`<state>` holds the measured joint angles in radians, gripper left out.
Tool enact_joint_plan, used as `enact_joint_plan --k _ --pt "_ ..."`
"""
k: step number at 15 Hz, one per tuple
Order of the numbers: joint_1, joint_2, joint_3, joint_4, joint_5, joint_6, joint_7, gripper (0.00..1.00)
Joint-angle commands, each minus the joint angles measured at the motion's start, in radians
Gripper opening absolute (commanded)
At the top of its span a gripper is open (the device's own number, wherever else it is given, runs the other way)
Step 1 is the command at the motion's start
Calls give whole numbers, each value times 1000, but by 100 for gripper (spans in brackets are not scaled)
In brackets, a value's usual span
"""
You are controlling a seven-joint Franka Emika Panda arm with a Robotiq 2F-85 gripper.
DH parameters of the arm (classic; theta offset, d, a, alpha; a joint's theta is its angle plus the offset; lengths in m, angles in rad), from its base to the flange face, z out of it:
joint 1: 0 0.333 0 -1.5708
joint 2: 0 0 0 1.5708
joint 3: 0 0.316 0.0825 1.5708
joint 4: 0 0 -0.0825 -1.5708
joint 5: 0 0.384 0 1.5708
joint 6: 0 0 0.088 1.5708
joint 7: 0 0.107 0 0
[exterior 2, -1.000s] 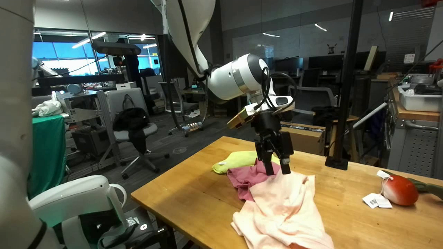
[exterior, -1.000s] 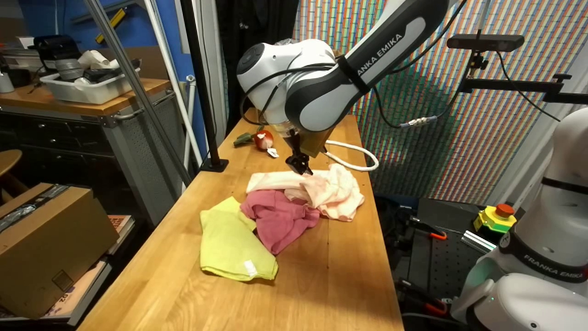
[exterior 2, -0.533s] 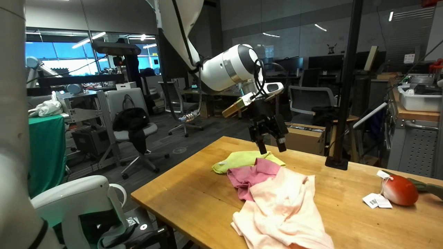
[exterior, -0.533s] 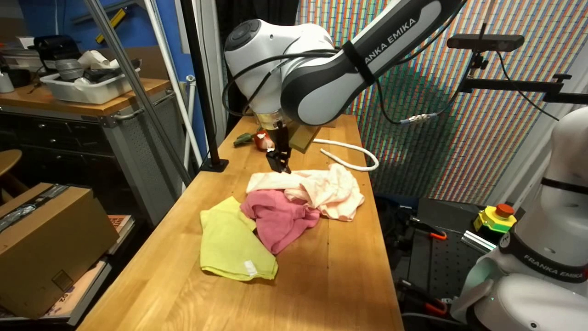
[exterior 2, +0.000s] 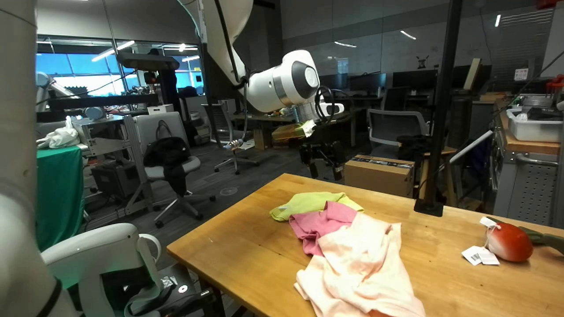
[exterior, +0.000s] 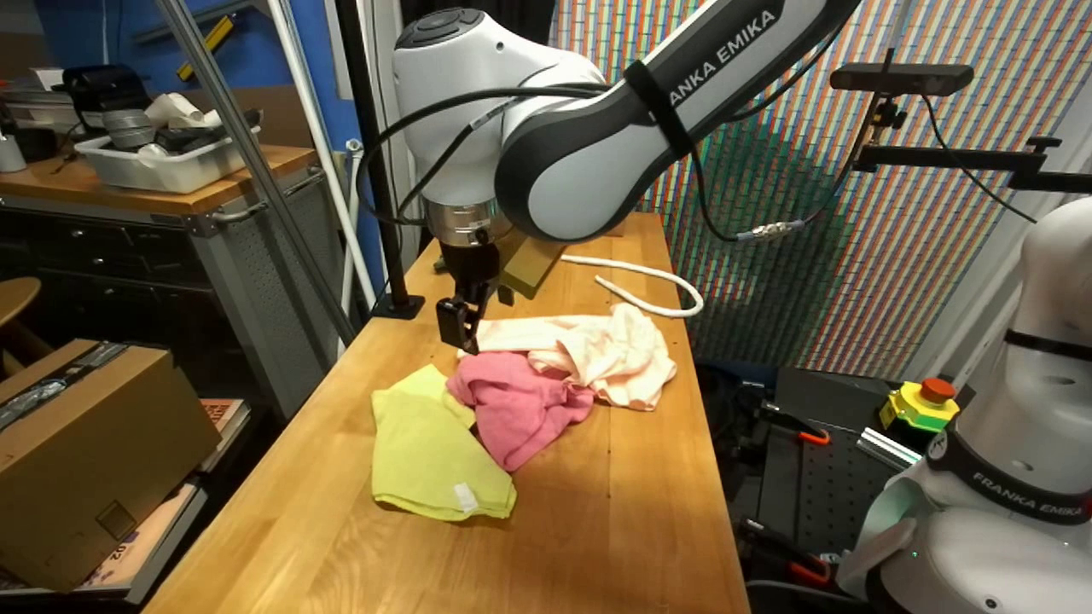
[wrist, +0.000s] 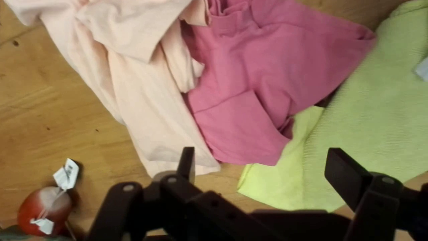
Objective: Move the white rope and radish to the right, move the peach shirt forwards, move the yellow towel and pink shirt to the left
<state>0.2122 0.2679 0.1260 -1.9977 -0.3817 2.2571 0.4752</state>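
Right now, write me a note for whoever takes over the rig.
Gripper: open, holding nothing.
Things: pink shirt between yellow towel and peach shirt; radish and white rope on the peach shirt's other side.
Done: unconfirmed; the layout seems to fit the left and right moves.
Remaining: perhaps peach shirt forwards; much of it lies near the robot-side edge of the table. Verify first.

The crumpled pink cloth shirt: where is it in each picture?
In an exterior view: the pink cloth shirt, just below centre.
In an exterior view: the shirt, below and right of centre.
Wrist view: the shirt, upper middle, spreading right.
Shared landmark: the yellow-green cloth towel touching it.
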Motion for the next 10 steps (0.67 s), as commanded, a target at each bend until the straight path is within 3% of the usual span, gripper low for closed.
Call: enact_joint_plan --k 1,6,10 --pt "-2 25 23 6 97 105 -169 100" --pt "-7 75 57 21 183 119 -436 100" --pt "17 128 51 33 138 107 -513 100"
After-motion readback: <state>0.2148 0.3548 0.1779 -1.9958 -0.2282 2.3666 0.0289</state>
